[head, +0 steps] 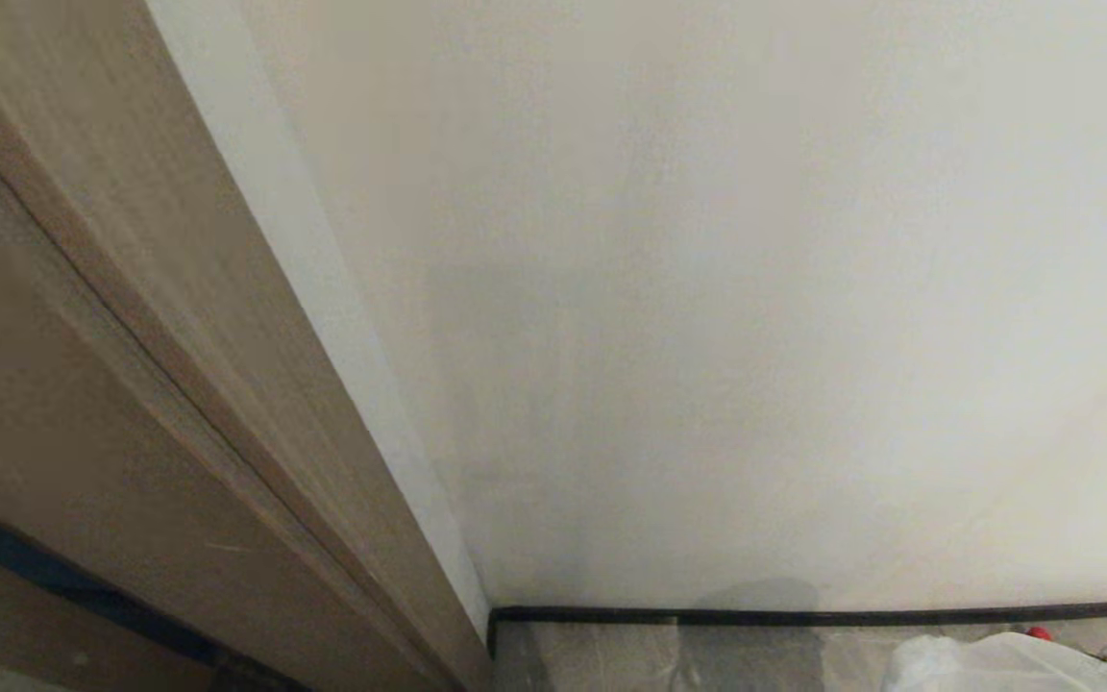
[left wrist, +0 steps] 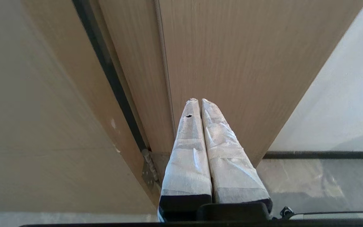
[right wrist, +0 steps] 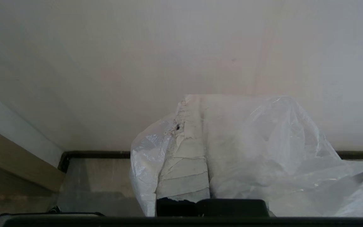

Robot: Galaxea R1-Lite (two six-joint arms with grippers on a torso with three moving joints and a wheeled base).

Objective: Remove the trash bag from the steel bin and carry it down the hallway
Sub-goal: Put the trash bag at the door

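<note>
Landmark: black baseboard (head: 803, 615), running along the foot of the white wall (head: 755, 288).
Edges: tan wooden door frame (head: 131, 384) meeting the baseboard's left end at a corner; pale wall strip between frame and main wall.
Open room: narrow band of glossy hallway floor (head: 592, 658) just below the baseboard; wall filling nearly all of the head view, close ahead.
In the way: wall straight ahead; door frame close on the left, directly in front of the left claw.
Left claw (left wrist: 199, 101): wrapped white fingers pressed together, clenched on nothing, tips near the door frame, above the baseboard's left end.
Right claw (right wrist: 194, 101): clenched, grasping the trash bag.
Trash bag (right wrist: 263, 151): clear wrinkled film draped over the right claw, in front of the baseboard near its right end; spreading mostly to the claw's right.
Bag axis: cannot tell; crumpled, no clear long direction.
Beside the bag: small red and yellow bits (head: 1039, 633), just below the baseboard.
</note>
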